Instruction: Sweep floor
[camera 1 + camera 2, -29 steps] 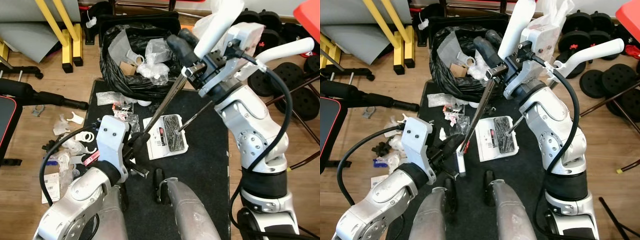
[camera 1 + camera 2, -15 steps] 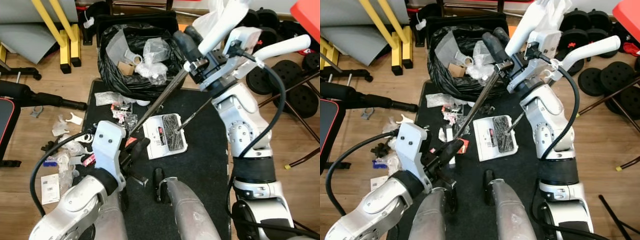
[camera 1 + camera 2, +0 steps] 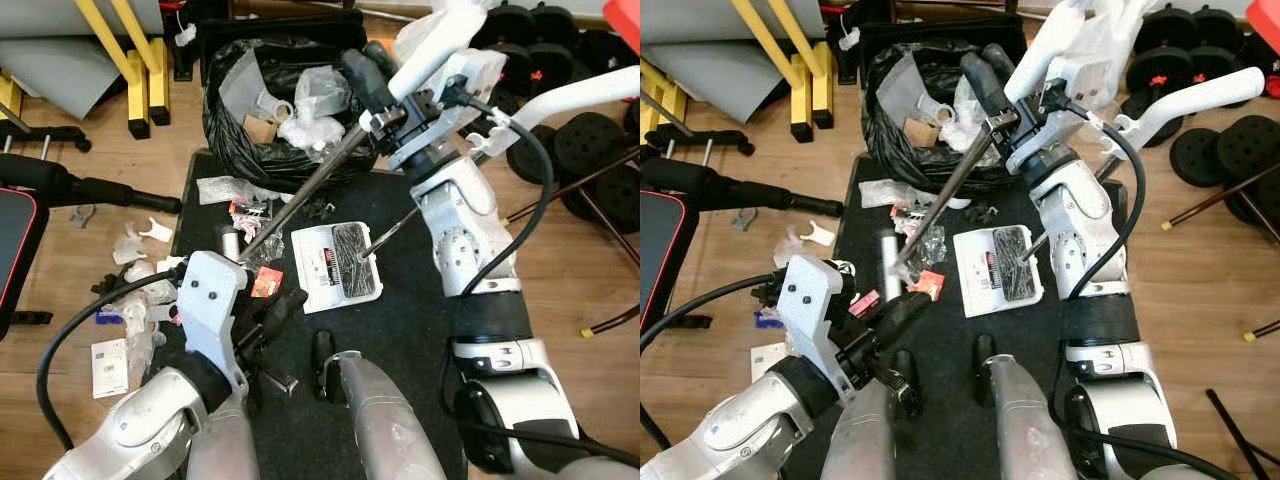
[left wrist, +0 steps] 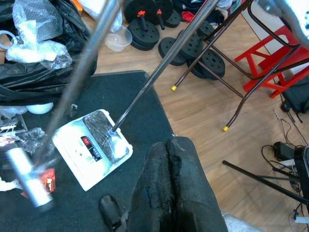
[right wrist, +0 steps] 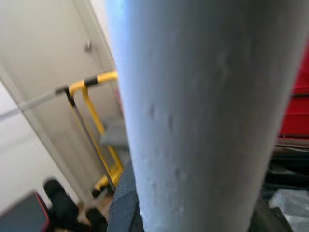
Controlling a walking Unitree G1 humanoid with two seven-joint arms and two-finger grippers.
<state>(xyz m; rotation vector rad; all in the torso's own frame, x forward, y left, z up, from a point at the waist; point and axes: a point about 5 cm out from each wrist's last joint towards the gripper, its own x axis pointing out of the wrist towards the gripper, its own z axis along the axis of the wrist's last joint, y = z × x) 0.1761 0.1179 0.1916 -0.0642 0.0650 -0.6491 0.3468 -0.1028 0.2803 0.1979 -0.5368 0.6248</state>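
Nearest to me, the left gripper (image 4: 169, 186) sits low over the black mat (image 3: 420, 300), its two fingers pressed flat together on nothing; the broom pole passes beside it, not through it. Just beyond lies the white dustpan (image 3: 335, 265) on the mat, its tray having a dark panel, with its thin handle rod (image 3: 392, 227) rising toward the right arm. The broom pole (image 3: 300, 195) runs diagonally from its grey lower end (image 3: 888, 262), which rests among scraps at the mat's left edge, up to the right gripper (image 3: 385, 118), which is clamped around the pole's upper part along with a white handle (image 5: 193, 116). Judgement: I am mid-sweep, gathering litter toward the pan. Loose wrappers and paper (image 3: 135, 290) lie on the wood floor to the left of the mat, well apart from the pan, so much remains. The next move calls for the right gripper alone to go on dragging the head across that litter. Farthest, the black bin bag (image 3: 280, 95) stands open at the mat's far edge, holding crumpled clear plastic, cardboard and a white ring-shaped piece.
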